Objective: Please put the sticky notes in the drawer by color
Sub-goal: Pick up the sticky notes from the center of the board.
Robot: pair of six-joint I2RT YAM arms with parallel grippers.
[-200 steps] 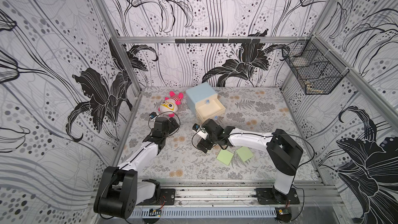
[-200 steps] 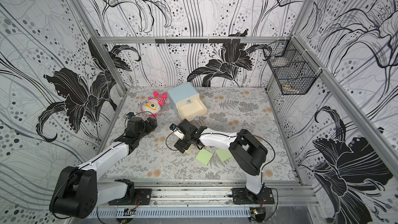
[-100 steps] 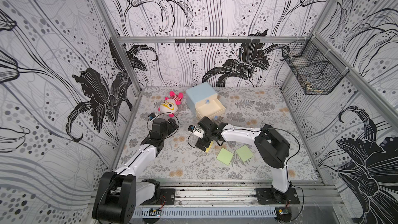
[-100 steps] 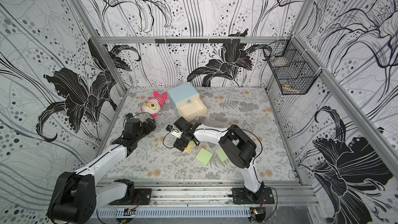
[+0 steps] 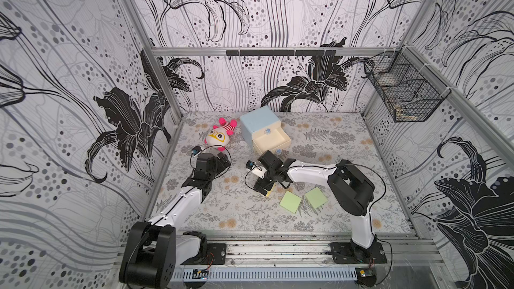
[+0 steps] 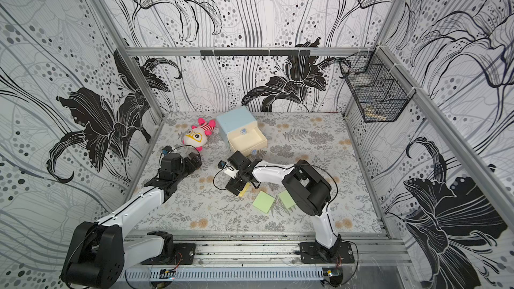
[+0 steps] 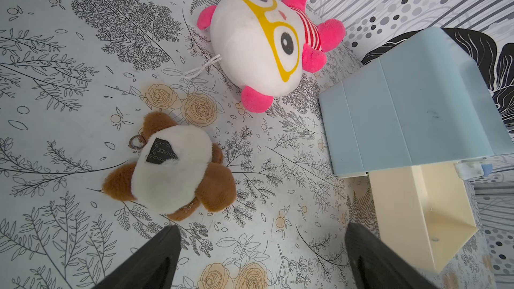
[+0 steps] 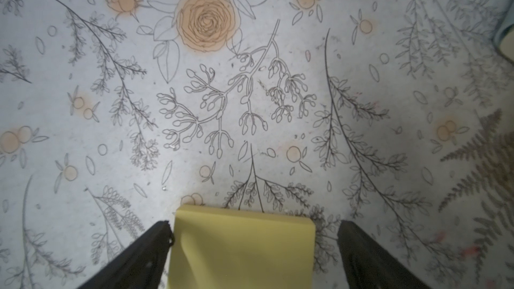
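On the floral mat (image 8: 250,107), right claw (image 8: 254,227) straddles yellow pad (image 8: 242,254); plush label (image 7: 161,153) illegible.

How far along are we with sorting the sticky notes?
Done: one cream drawer stands pulled out, looking empty. In hand: the right jaws stand open astride the yellow pad, not gripping. To do: both green pads lie on the mat; no pink pad shows, so its place is unknown.
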